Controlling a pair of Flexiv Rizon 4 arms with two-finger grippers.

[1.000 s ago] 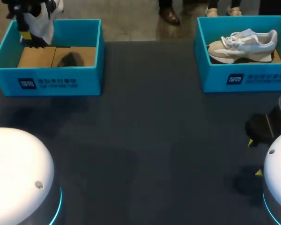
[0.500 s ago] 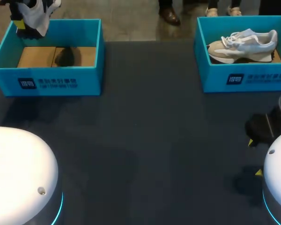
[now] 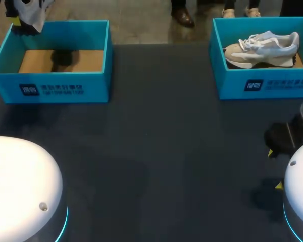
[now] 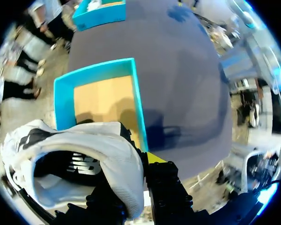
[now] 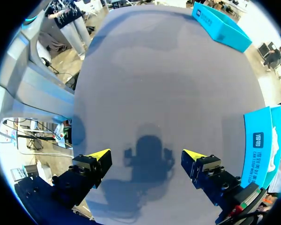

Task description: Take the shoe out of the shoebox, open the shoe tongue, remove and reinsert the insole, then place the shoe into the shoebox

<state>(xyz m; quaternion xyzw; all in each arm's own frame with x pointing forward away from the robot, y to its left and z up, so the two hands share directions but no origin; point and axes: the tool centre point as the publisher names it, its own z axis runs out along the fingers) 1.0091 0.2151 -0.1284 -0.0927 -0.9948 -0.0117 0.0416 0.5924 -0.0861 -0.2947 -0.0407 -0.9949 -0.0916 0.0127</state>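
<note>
White mesh shoe [image 4: 79, 159] (black markings) | clamped in left gripper [image 4: 143, 161] | right gripper [image 5: 147, 159] wide

White shoe [image 4: 91, 152] above blue shoebox [image 3: 93, 83]

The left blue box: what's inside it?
Only a bare cardboard floor with a shadow. The white shoe hangs above. The near wall hides the floor's front edge.
</note>
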